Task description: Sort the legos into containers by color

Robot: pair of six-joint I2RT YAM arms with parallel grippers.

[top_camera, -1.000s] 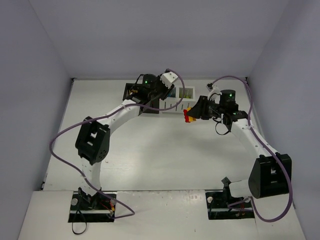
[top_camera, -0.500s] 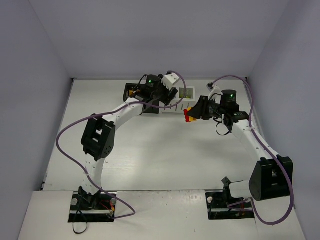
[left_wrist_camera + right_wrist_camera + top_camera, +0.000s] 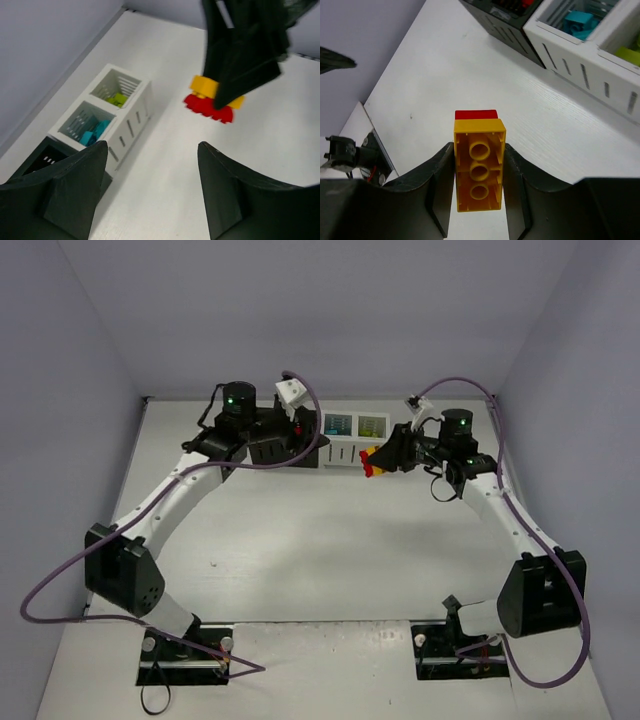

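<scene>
You have nothing to read here. No lettering, number, brand mark or sign shows on the slotted bins [image 3: 131, 125], on the yellow-and-red brick clump [image 3: 479, 170], or on the left arm [image 3: 190, 490] and right arm [image 3: 500, 510].

Both arms reach toward the bench's [image 3: 300, 550] far edge; left hand [image 3: 152, 146] spread open, right hand [image 3: 479, 150] clamped shut.
</scene>
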